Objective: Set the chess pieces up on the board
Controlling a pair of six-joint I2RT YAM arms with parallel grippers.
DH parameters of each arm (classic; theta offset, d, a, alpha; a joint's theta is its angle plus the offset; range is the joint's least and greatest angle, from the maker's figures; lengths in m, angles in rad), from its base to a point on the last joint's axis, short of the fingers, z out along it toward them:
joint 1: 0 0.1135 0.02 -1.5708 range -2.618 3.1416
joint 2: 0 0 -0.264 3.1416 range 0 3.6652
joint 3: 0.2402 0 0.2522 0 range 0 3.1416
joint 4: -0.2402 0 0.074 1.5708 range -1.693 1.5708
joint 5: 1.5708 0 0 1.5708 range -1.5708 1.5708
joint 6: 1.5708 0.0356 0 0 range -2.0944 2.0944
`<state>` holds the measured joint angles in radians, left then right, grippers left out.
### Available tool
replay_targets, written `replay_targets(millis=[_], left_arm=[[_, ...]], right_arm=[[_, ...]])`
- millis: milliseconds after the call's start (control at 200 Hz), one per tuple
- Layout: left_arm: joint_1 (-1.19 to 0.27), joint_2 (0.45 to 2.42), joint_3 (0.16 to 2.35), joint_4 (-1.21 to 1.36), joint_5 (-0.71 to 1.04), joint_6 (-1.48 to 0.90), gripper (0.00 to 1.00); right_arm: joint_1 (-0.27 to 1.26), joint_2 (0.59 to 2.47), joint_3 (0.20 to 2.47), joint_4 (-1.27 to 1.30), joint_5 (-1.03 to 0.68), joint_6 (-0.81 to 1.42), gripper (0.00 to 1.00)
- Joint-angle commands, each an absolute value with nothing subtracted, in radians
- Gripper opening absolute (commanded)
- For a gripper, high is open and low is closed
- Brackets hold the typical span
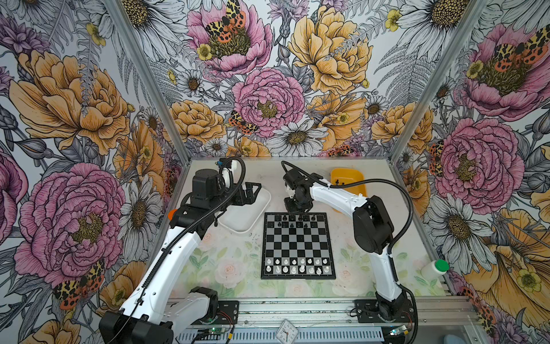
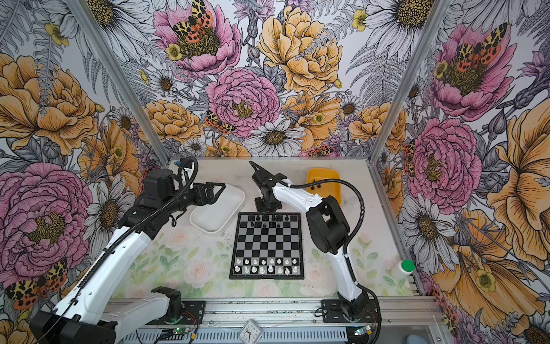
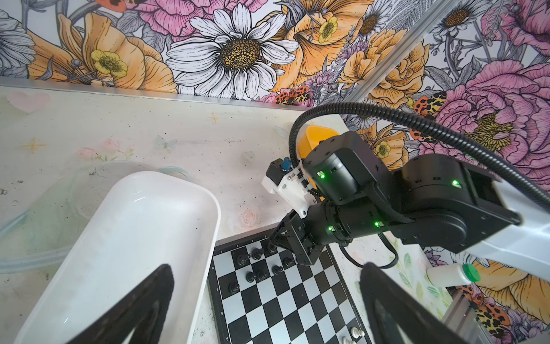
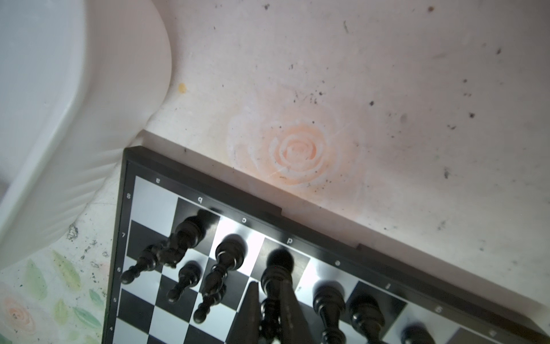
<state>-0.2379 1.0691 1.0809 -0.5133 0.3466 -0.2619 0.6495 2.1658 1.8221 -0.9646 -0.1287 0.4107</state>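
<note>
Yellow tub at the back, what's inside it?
A few tiny black chess pieces lie inside the yellow tub. The right arm and its cable cover the tub's near side, so anything there is hidden.

The board [image 1: 298, 244] is checked black and silver; white tub [image 1: 247, 219], yellow tub [image 1: 346, 178].

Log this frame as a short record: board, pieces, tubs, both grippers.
board: centre of the table, black frame
white pieces: fill the two near rows
black pieces: far two rows partly filled; a few lie in the yellow tub
white tub: no pieces visible in it
left gripper: open, raised by the white tub
right gripper: fingers shut on a black piece at the far row
</note>
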Motion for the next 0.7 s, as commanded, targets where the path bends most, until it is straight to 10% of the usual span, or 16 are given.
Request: replay_targets(millis=[0,695], left_arm=[[-0.236,1.059,1.11,-0.515,0.33,-0.262,0.99],[-0.236,1.054,1.11,-0.523,0.328,-0.256,0.99]], right_arm=[[0.657,2.155,1.823,-0.941,-0.13,0.415,0.13],[0.657,2.163,1.828,-0.941,-0.133,0.413,0.22]])
